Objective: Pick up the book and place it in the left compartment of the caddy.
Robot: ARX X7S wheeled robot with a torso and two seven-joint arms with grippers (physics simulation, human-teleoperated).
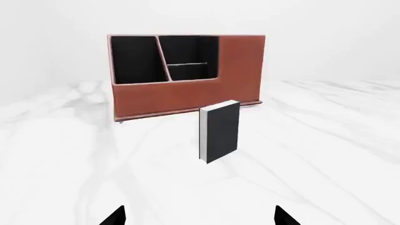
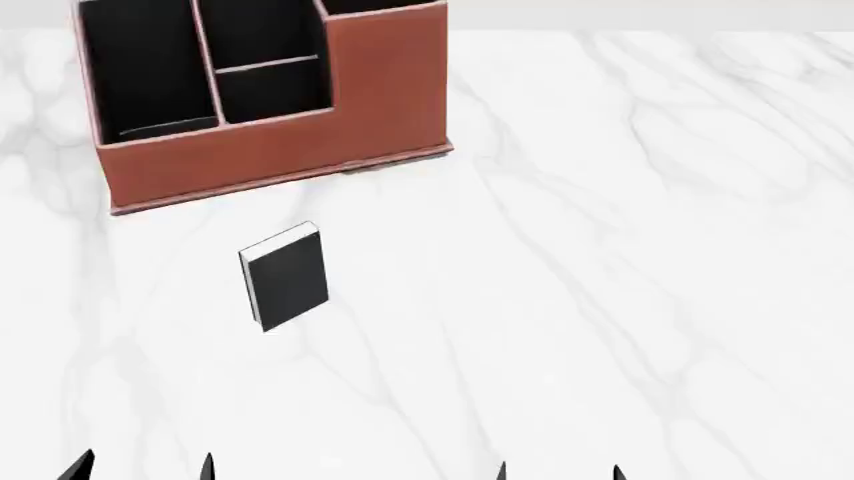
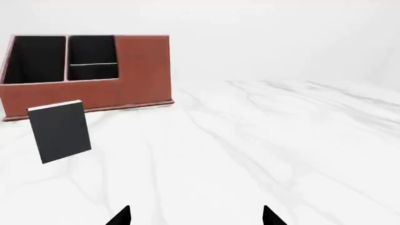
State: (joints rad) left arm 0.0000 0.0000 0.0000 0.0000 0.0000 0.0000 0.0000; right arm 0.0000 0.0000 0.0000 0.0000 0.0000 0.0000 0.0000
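White marble table (image 2: pixel 641 250), book (image 2: pixel 283 276) standing upright near the caddy (image 2: pixel 387 90), so my left gripper (image 2: pixel 140 468) waits spread open and empty, closest to grab it.

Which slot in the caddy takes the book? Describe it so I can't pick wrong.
Find the reddish-brown caddy on the white marble table. The left compartment is its leftmost black-lined slot, long and unbroken; the one beside it is split by a crossbar.

Only fingertips show of the left gripper (image 2: pixel 142 467); they are plain black, pointed wedges. The right gripper (image 2: pixel 558 471) looks identical; no markings visible.
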